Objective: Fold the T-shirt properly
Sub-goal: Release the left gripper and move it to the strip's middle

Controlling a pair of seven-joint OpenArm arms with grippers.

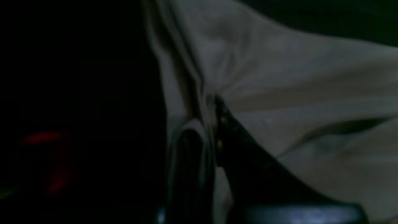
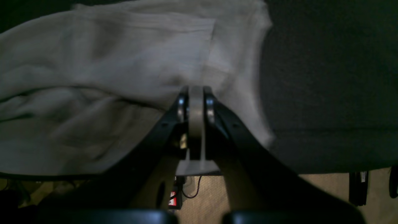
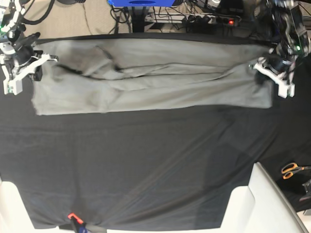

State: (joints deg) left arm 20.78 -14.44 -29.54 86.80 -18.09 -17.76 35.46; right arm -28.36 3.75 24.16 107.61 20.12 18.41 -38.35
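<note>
Only my left hand [image 1: 211, 102] pinches a shirt [image 3: 150, 80] end; it's light, limp cloth, best gripped at the corners.

No text, brand or number can be read anywhere. A small red-and-white sticker [image 2: 173, 199] shows below the right end effector [image 2: 196, 93], but its print is too small to make out.

Overhead base view; 2 close wrist views, shared T-shirt [image 3: 146, 82].
</note>
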